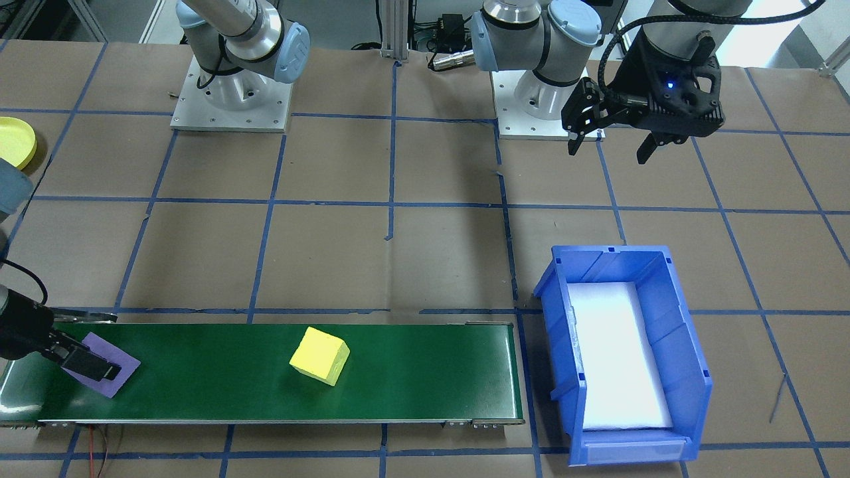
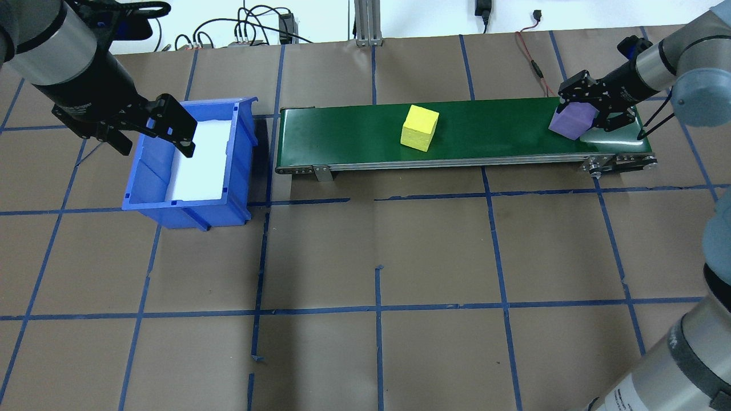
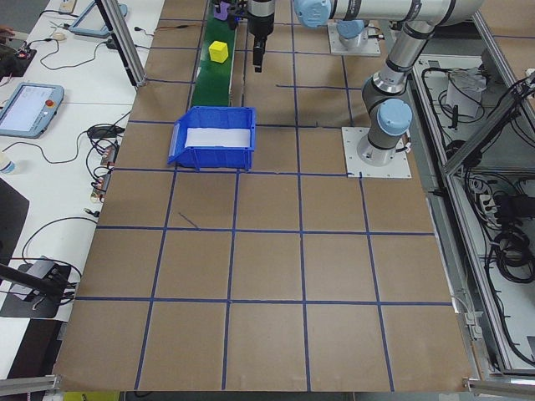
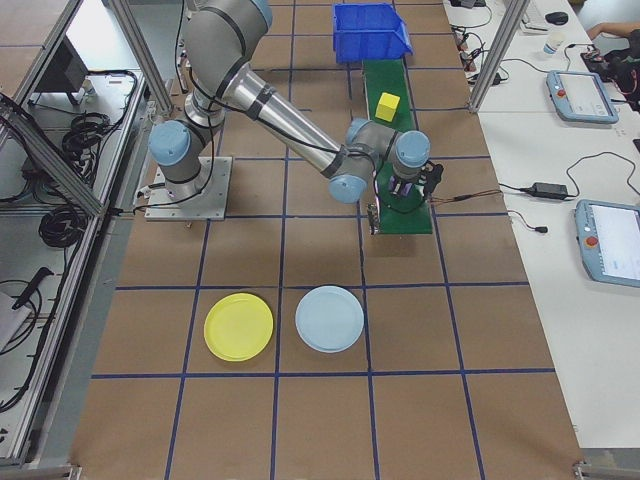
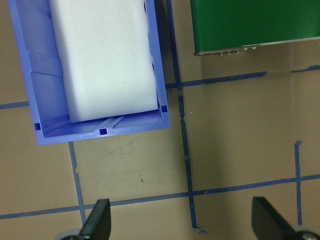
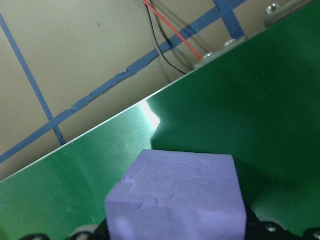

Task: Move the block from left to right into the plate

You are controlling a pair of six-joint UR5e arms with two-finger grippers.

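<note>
My right gripper (image 2: pixel 582 117) is shut on a purple block (image 2: pixel 571 121) at the right end of the green conveyor belt (image 2: pixel 502 125). The wrist view shows that purple block (image 6: pixel 177 200) filling the space between the fingers, just over the belt (image 6: pixel 250 100). A yellow block (image 2: pixel 420 128) lies free mid-belt. My left gripper (image 2: pixel 154 142) hangs open and empty above the table beside the blue bin (image 2: pixel 245 148). The yellow plate (image 4: pixel 238 327) lies on the table far to the robot's right, and its edge shows as plate (image 1: pixel 14 141).
A light blue plate (image 4: pixel 329 319) lies beside the yellow one. The blue bin (image 1: pixel 564 345) with a white foam liner stands at the belt's left end. Red and black wires (image 6: pixel 170 35) run past the belt's far edge. Operator tables with tablets (image 4: pixel 580 95) flank the work table.
</note>
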